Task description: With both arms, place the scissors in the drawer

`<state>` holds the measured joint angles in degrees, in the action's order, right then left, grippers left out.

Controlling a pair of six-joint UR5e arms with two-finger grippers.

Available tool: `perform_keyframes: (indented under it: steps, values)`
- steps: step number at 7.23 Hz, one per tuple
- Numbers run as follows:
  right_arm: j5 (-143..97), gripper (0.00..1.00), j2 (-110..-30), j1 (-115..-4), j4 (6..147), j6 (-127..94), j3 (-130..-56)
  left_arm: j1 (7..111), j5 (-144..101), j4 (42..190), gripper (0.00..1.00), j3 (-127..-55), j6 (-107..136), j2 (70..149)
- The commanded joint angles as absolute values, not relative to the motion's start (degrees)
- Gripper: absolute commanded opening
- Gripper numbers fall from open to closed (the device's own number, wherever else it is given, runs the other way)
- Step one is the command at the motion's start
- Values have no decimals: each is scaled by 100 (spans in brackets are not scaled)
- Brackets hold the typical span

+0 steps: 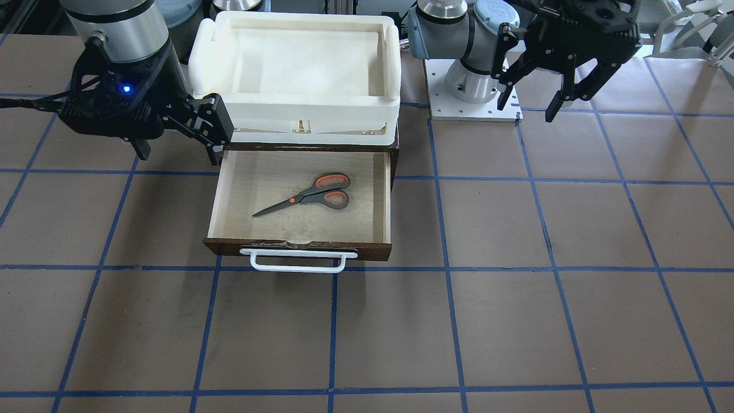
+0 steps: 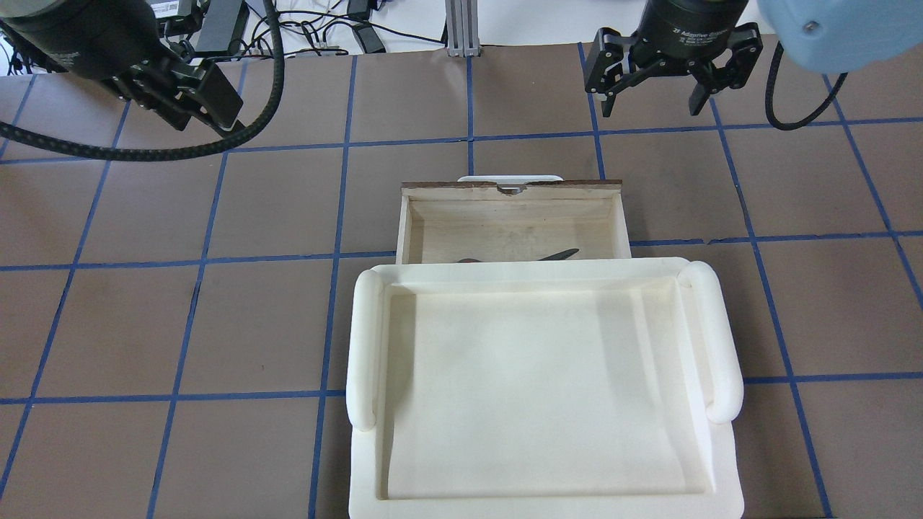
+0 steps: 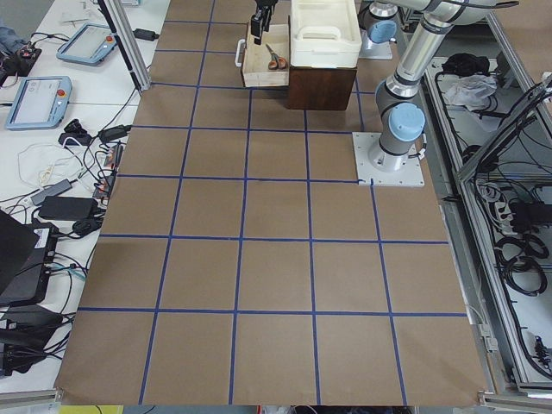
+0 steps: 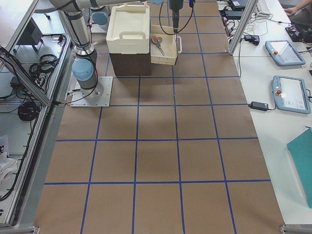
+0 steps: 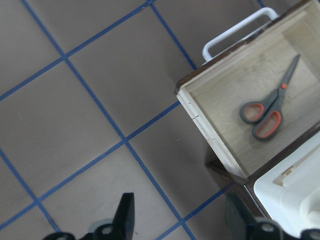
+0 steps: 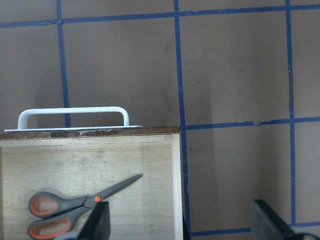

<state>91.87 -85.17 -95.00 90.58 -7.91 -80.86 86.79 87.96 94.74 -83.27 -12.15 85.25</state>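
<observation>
The scissors (image 1: 309,198) lie flat inside the open drawer (image 1: 385,195), blades closed, tip toward my right. The white bar handle (image 1: 298,261) is on the drawer's front. In the overhead view only a blade tip (image 2: 559,254) shows past the foam tray. My right gripper (image 1: 213,133) hangs open and empty beside the drawer's right side; its wrist view shows the scissors (image 6: 75,205) and both fingers spread. My left gripper (image 1: 527,112) is open and empty, raised well off to the drawer's left; its wrist view shows the scissors (image 5: 265,107).
A white foam tray (image 1: 298,103) sits on top of the dark brown cabinet (image 3: 323,86) behind the drawer and hides the drawer's rear part from overhead. The left arm's base plate (image 1: 473,112) stands beside the cabinet. Brown table surface with a blue tape grid lies all around.
</observation>
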Motion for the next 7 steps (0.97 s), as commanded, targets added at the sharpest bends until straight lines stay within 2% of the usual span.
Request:
perform_keyframes:
  steps: [1,2,7]
  values:
    - [9176,100,-8517,-9501,9070,-800,-8086,8657,8956,9299,83,-8577,130,8420]
    - [9193,100,-8525,-9501,9044,-800,-8086,8657,8947,9290,98,-8578,219,8411]
    - [9176,100,-8508,-9483,9079,-800,-8086,8666,8982,9396,100,-8587,193,8402]
